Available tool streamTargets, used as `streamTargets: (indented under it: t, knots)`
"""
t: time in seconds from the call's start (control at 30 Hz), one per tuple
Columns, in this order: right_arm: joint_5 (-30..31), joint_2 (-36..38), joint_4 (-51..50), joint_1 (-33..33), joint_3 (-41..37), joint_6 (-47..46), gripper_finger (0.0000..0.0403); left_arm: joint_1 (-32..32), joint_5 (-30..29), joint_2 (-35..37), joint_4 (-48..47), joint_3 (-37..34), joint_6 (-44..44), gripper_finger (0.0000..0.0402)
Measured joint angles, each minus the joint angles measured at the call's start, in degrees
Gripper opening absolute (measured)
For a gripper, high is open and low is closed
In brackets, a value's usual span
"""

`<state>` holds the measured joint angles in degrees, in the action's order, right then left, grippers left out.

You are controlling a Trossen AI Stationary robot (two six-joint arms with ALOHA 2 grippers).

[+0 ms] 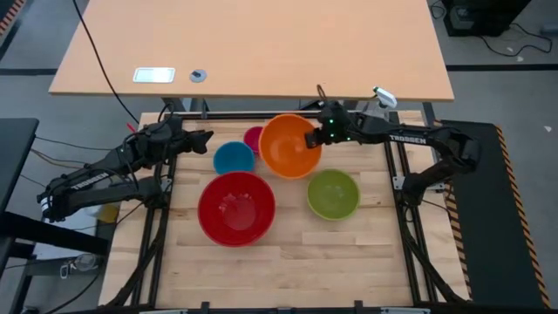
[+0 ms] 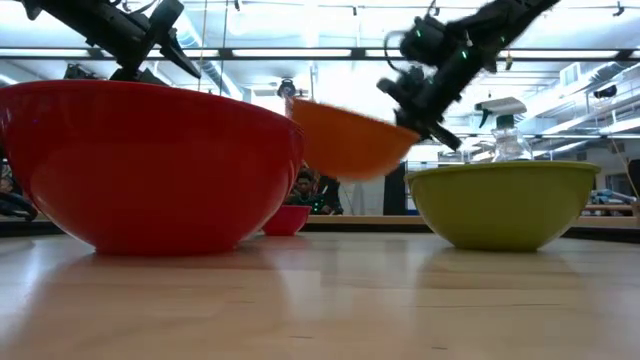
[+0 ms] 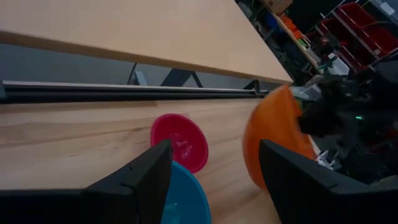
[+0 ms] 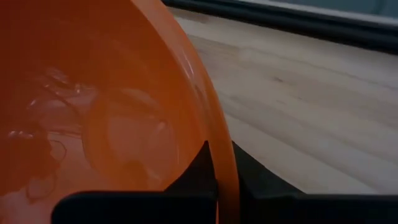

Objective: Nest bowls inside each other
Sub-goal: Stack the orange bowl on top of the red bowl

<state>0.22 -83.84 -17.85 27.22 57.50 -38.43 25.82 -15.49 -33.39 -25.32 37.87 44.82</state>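
Observation:
The orange bowl is in the air at the table's far middle, tilted, with my right gripper shut on its right rim. The low view shows this orange bowl clear of the table. The red bowl and the lime green bowl stand on their bases nearer the front. The blue bowl and the pink bowl stand at the far left, the pink one partly hidden by the orange one. My left gripper hovers open, left of the blue bowl. My right gripper pinches the orange bowl's rim with one finger inside the bowl and the other outside its wall. The fingers come slanting down from the table's right. The bowl is lifted clear and tilted, with the held side lower.
A clear spray bottle with a white trigger stands at the far right corner, behind my right arm. A black rail runs along the table's far edge, with a desk beyond it. Bare wood lies along the near edge.

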Motion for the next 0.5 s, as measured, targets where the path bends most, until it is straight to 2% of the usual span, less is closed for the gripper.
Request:
streamTargets:
  t: [0.27, 0.5]
  knots:
    - [5.81, -2.29, -4.22, -8.33, 10.41, 3.1, 0.0019, -0.33, 1.16, 0.02, -0.28, 0.0, 0.04, 0.0242]
    - [5.69, -6.39, -0.48, -13.81, 11.95, 2.17, 0.002, -1.08, 1.54, 0.13, 2.11, 0.0, -0.48, 0.0242]
